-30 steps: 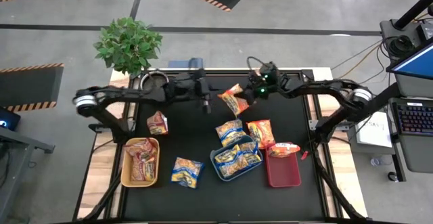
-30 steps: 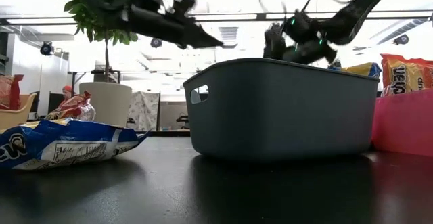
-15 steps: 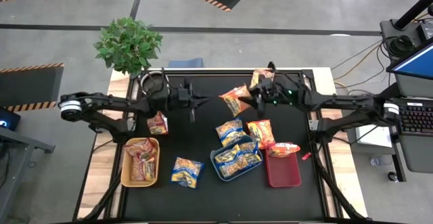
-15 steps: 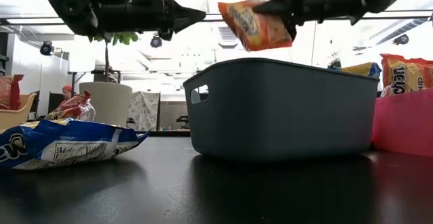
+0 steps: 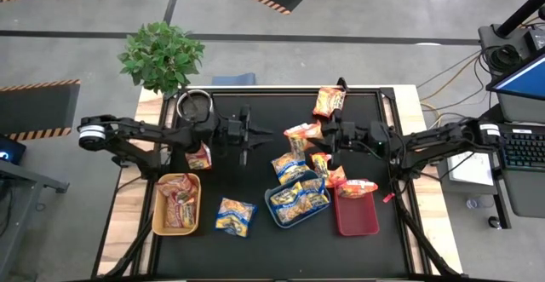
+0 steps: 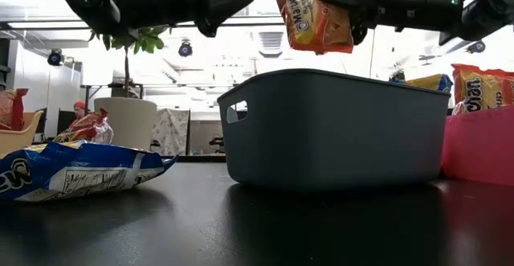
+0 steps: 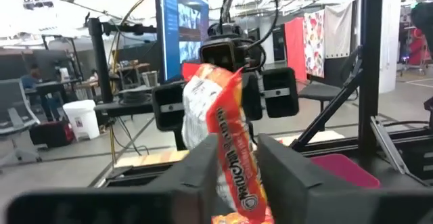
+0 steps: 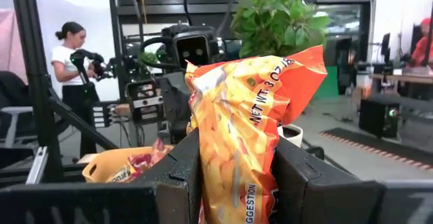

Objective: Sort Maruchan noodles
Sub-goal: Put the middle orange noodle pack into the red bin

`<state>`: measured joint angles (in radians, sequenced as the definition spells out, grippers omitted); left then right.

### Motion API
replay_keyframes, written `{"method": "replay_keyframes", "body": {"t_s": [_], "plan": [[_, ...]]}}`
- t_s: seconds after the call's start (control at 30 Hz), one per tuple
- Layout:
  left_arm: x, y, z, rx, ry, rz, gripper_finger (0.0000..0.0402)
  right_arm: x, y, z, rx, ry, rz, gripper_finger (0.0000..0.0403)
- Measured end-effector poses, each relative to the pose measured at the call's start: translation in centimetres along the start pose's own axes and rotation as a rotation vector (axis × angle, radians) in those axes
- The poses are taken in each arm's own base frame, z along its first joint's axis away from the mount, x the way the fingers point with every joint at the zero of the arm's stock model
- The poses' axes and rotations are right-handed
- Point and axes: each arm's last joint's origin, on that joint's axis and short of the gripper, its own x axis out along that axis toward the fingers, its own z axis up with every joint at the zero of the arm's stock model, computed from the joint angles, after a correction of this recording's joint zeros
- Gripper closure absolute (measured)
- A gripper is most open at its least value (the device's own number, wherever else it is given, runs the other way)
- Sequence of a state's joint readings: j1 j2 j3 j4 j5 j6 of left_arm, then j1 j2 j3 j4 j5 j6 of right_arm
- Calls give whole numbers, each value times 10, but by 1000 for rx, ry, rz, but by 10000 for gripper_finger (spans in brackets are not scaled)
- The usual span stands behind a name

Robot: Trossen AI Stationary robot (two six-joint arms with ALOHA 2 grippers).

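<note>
Gripping an orange noodle packet [image 5: 303, 131] near the centre of the overhead frame, the right pincer [image 5: 324, 134] had its fingers clamped on the packet's sides — in the right wrist view the crinkly orange packet [image 8: 250, 129] stood upright between the two dark fingers [image 8: 177, 176]. In the low view the same packet [image 6: 312, 14] hung at the top centre, above the rim of the grey bin [image 6: 337, 129]. The left pincer [image 5: 261, 132] sat just left of centre in the overhead frame, pointing at the held packet with a small gap between them; its fingers [image 7: 203, 163] stood narrowly apart, holding nothing. On the black counter [image 5: 255, 180] the blue bin [image 5: 274, 201] at lower centre held blue-and-yellow packets [image 5: 298, 201], with another blue-and-yellow packet [image 5: 289, 165] just above it and one more [image 5: 234, 215] to its lower left. The yellow tray [image 5: 163, 222] at lower left held red packets [image 5: 179, 204] — a further red packet [image 5: 199, 156] lay just above it. The red tray [image 5: 356, 218] at lower right carried an orange packet [image 5: 358, 187] on its upper edge, and another orange packet [image 5: 327, 101] lay at upper centre. A potted plant [image 5: 162, 56] stood at upper left.
</note>
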<state>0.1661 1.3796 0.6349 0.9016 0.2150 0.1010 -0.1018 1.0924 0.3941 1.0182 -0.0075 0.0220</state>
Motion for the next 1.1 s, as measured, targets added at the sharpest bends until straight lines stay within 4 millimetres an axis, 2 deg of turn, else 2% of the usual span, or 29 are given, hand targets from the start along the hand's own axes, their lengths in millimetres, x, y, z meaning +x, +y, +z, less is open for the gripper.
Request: {"method": "replay_keyframes", "body": {"t_s": [0.13, 0.3, 0.47, 0.6, 0.77, 1.1], "plan": [[7, 1, -4, -42, 12, 0, 242, 2, 1, -2, -22, -9, -1, 296], [22, -2, -17, -92, 15, -13, 160, 7, 2, -2, -39, -15, -2, 296], [38, -4, -34, -127, -10, -23, 128, 11, 4, -2, -54, -15, 10, 296], [52, -2, -45, -141, -16, -21, 135, 14, 5, -2, -63, -14, 14, 296], [65, -1, -54, -148, -14, -21, 162, 18, 6, -2, -74, -9, 19, 296], [66, -1, -59, -161, 6, 25, 279, 18, 6, -4, -83, 0, 4, 295]]}}
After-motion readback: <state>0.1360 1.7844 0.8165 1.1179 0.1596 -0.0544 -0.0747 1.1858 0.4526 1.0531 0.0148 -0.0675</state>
